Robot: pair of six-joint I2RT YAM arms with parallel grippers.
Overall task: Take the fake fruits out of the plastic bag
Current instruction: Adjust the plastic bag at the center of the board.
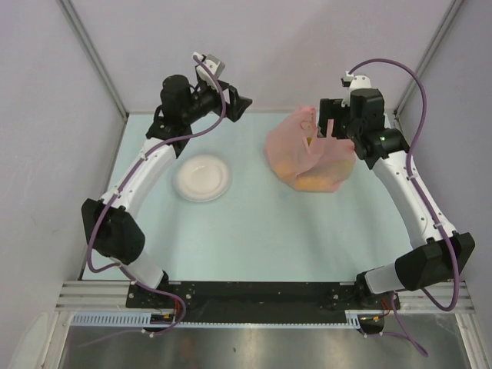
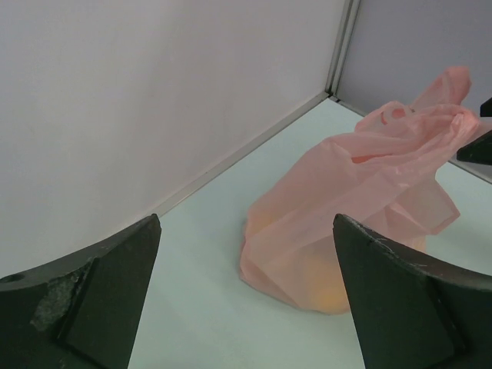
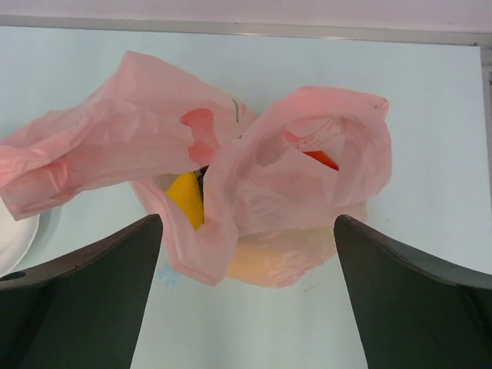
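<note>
The pink plastic bag (image 1: 307, 157) stands at the back right of the table with its handles up. It also shows in the left wrist view (image 2: 346, 215) and the right wrist view (image 3: 269, 192). Through its open mouth I see a yellow fruit (image 3: 187, 197) and a sliver of a red one (image 3: 323, 160). More yellow-orange fruit shows through the thin plastic (image 1: 315, 183). My right gripper (image 1: 329, 121) (image 3: 246, 300) is open and empty, just above and beside the bag's handles. My left gripper (image 1: 240, 104) (image 2: 246, 307) is open and empty, held high to the left of the bag.
A small white round plate (image 1: 202, 178) lies left of centre; its edge shows in the right wrist view (image 3: 11, 238). Grey walls close the table at the back and both sides. The arm bases stand at the near edge.
</note>
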